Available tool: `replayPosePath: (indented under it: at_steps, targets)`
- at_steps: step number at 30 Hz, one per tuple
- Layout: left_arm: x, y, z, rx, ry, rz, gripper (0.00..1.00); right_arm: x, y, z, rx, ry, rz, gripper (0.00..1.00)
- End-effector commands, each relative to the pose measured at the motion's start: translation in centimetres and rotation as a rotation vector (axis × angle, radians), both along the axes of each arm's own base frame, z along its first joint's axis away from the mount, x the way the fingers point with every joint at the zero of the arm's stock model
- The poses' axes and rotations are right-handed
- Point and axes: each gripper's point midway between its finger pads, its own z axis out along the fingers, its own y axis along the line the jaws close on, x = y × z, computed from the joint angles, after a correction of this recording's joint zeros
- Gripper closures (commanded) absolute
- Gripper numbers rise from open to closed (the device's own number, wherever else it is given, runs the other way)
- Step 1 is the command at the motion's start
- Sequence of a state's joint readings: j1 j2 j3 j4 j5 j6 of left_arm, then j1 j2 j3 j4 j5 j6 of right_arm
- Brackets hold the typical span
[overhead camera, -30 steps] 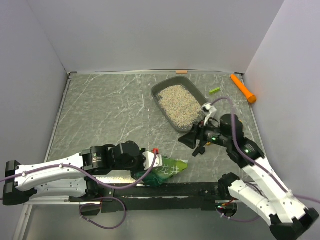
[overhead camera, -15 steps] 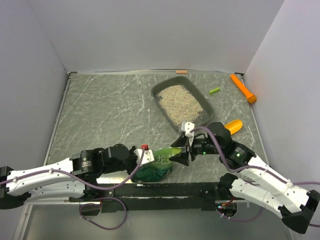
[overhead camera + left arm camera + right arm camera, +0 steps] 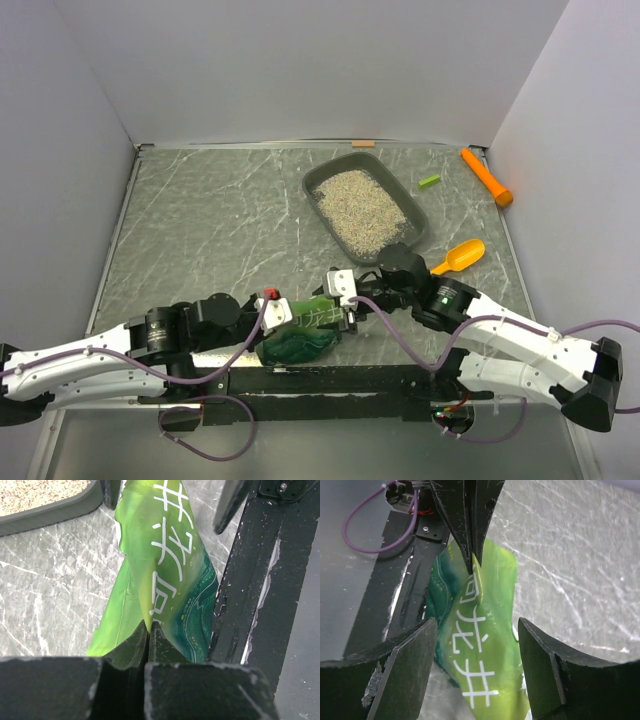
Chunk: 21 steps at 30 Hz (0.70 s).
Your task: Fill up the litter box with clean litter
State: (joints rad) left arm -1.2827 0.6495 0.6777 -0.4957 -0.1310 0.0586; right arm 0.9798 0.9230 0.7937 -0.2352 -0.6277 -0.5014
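Note:
The dark grey litter box (image 3: 318, 180) stands at the back right and holds clean litter (image 3: 362, 208); its corner shows in the left wrist view (image 3: 50, 511). A crinkled green bag (image 3: 305, 332) lies near the front edge. My left gripper (image 3: 283, 314) is shut on the bag's edge (image 3: 170, 570), fingertips pressed together (image 3: 148, 629). My right gripper (image 3: 345, 303) is open, with its jaws on either side of the bag's other end (image 3: 480, 650), not touching it (image 3: 477, 675).
An orange-yellow scoop (image 3: 460, 257) lies on the table behind the right arm. An orange stick (image 3: 486, 177) and a small green piece (image 3: 429, 181) lie at the back right. A black rail (image 3: 330, 380) runs along the near edge beside the bag.
My right gripper moved left from beside the litter box to the bag and now straddles it. The scoop came into view on the table. My left gripper shifted left with the bag.

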Motion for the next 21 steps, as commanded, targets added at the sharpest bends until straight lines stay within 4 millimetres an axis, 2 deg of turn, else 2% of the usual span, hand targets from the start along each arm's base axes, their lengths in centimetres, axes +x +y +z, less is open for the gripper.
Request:
replayPosePath:
  at_steps: [1,4,6,10,21]
  targets:
    - [0.8,0.0,4.3,-0.177,-0.045,0.057,0.99,-0.1,1.6,3.5,0.085,-0.112,0.084,0.28]
    - [0.8,0.6,5.0,-0.214,-0.057,0.066,0.99,-0.6,1.8,2.1,0.051,-0.075,0.102,0.29]
    - [0.7,0.8,5.4,-0.234,-0.062,0.066,0.99,-0.6,2.0,2.0,0.062,-0.069,0.097,0.3]
    - [0.7,0.8,5.5,-0.237,-0.059,0.064,0.99,-0.6,2.1,0.5,0.043,-0.044,0.093,0.3]
    - [0.7,0.9,5.7,-0.247,-0.055,0.069,0.99,-0.4,3.1,-0.9,0.018,-0.014,0.111,0.31]
